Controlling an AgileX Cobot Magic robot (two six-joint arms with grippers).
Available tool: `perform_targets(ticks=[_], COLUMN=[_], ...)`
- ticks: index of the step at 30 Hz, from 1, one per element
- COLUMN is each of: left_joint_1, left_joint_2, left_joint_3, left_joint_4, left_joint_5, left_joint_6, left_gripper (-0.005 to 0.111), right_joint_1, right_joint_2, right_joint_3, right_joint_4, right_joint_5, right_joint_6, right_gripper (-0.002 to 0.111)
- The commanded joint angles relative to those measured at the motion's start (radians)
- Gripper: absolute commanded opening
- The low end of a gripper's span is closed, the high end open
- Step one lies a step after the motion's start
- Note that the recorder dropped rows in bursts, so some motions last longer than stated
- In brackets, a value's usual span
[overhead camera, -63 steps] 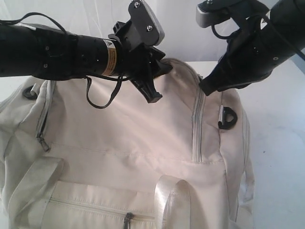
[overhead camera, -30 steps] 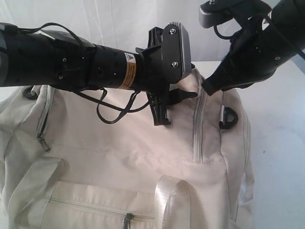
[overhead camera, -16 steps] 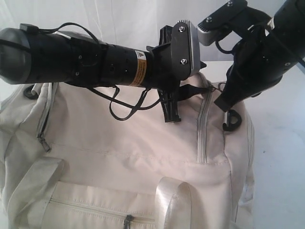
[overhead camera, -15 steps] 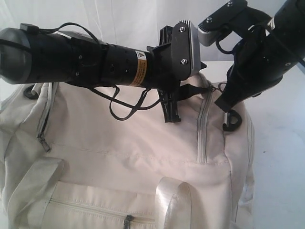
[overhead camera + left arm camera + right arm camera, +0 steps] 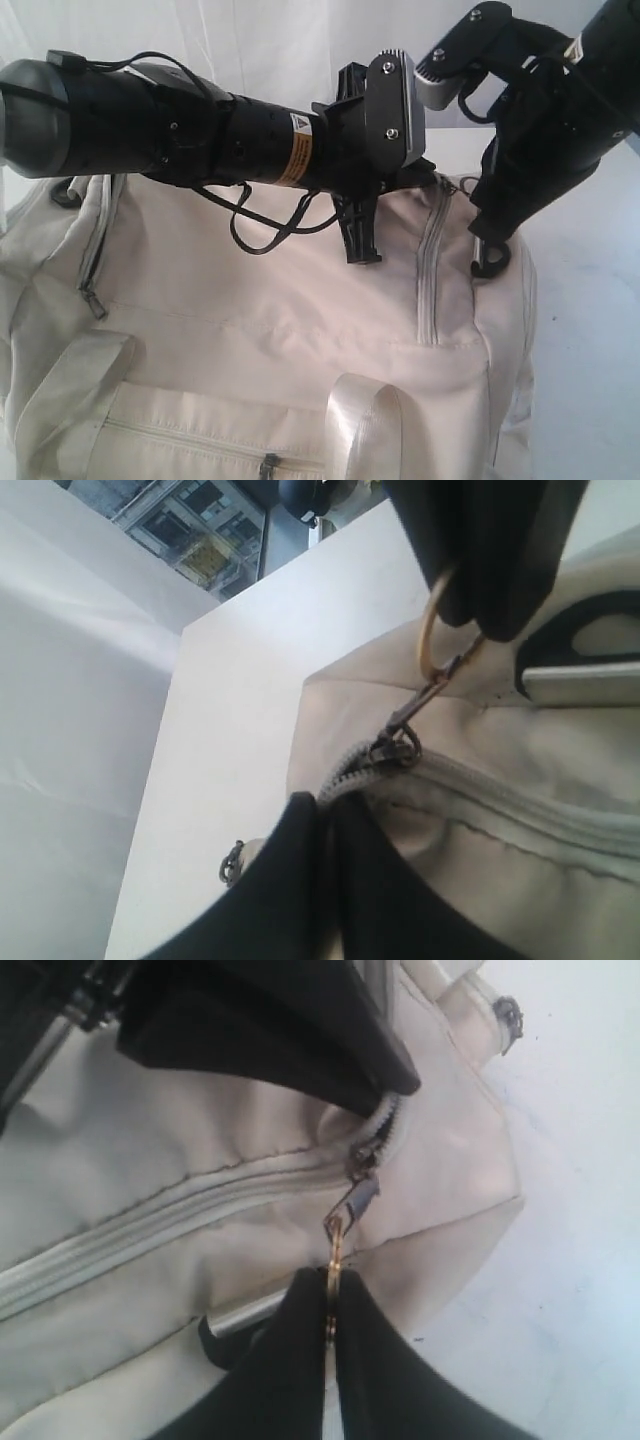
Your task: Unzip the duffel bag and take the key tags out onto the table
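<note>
Since the earlier pictures the left arm has swung across the top of the duffel bag (image 5: 280,300) toward the right arm. Its left claw (image 5: 325,808), spread wide then, has drawn narrow. In the exterior view we see the bag lying on the white table (image 5: 590,320) beneath both claws. Its grey zipper (image 5: 428,255) is closed along the stretch that shows, running down from between them, and a black D-ring (image 5: 490,262) hangs just below the right arm. In the left wrist view the left claw's fingers (image 5: 285,880) meet on the bag's cloth at the very end of the zipper, so that claw is pinching the bag. The zipper pull (image 5: 402,748) sits just ahead of their tips. From the pull a brass ring (image 5: 432,640) leads into the right claw (image 5: 488,618), which grips it. In the right wrist view we find the right claw closed tight on that ring, seen edge-on, with the pull just beyond its tips. The left claw's black tip is pressed on the zipper end directly behind the pull, and bare table lies past the bag's edge.
</note>
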Motion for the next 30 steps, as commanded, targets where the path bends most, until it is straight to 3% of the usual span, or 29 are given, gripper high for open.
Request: perform_targets(ticks=[1, 6, 15, 21, 30], left_joint_1=[0.000, 0.000, 0.000, 0.000, 0.000], left_joint_2=[-0.005, -0.005, -0.006, -0.006, -0.006], left_joint_3=[-0.005, -0.005, -0.005, -0.005, -0.005], left_joint_4=[0.003, -0.044, -0.097, -0.097, -0.097], left_joint_5=[0.049, 0.049, 0.098, 0.092, 0.073], left_joint_6=[-0.030, -0.032, -0.032, -0.038, -0.061], left_gripper=[0.000, 0.000, 0.000, 0.000, 0.000], right_joint_1=[-0.003, -0.003, -0.003, -0.003, -0.003], right_joint_2=[-0.072, -0.090, -0.076, -0.076, -0.058], right_joint_3=[0.002, 0.002, 0.002, 0.002, 0.002], right_joint_4=[0.070, 0.104, 0.066, -0.201, -0.224], right_joint_5=[0.073, 0.171, 0.166, -0.092, -0.346], right_joint_6=[-0.104, -0.130, -0.122, 0.080, 0.117], right_gripper=[0.000, 0.000, 0.000, 0.000, 0.000])
